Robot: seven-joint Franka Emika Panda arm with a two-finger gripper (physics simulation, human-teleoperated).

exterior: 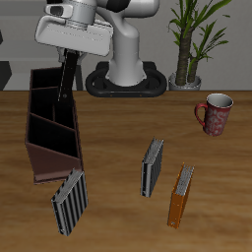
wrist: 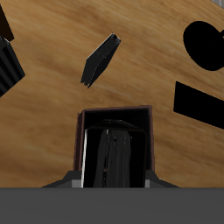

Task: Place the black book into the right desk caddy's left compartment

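Observation:
The black book (exterior: 68,91) hangs upright from my gripper (exterior: 69,65), which is shut on its upper end. Its lower end is still above the right desk caddy (exterior: 44,157), a long dark reddish-brown box with dividers, toward the caddy's back end. In the wrist view the black book (wrist: 116,156) shows edge-on above a reddish-brown walled section (wrist: 79,149) of the caddy. My fingertips show there. The book does not yet rest on the caddy's floor.
A grey-and-black striped book (exterior: 69,202) leans by the caddy's front end, and another (exterior: 153,165) stands mid-table, also in the wrist view (wrist: 101,59). An orange-brown book (exterior: 180,195) stands nearby. A patterned mug (exterior: 215,113) and a potted plant (exterior: 192,44) are farther back.

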